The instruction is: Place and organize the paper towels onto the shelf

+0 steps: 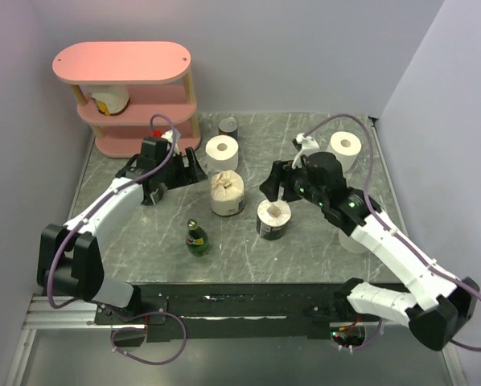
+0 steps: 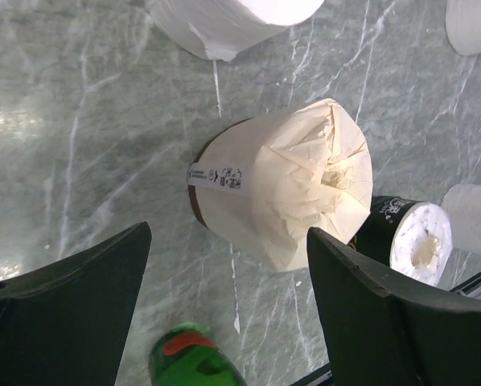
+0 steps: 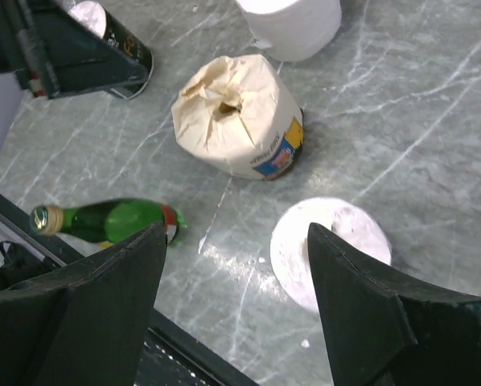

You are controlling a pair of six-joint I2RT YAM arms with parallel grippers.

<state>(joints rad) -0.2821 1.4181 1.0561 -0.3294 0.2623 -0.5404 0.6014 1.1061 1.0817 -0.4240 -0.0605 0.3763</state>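
Note:
The pink shelf (image 1: 136, 88) stands at the back left with one roll (image 1: 112, 100) on its middle board. On the table stand a white roll (image 1: 222, 151), a cream wrapped roll (image 1: 227, 193), a dark-wrapped roll (image 1: 273, 219) and a white roll (image 1: 346, 149) at the right. My left gripper (image 1: 194, 170) is open and empty, just left of the cream roll (image 2: 285, 193), which lies beyond its fingertips (image 2: 228, 322). My right gripper (image 1: 273, 189) is open and empty above the dark-wrapped roll. A round white roll top (image 3: 329, 249) shows by its right finger, and the cream roll (image 3: 236, 117) lies ahead.
A green glass bottle (image 1: 196, 238) stands near the front, close to both grippers (image 2: 192, 362) (image 3: 104, 221). A small tin can (image 1: 228, 127) stands behind the white roll. Another white roll (image 1: 355, 241) is partly hidden under my right arm. Walls close in on both sides.

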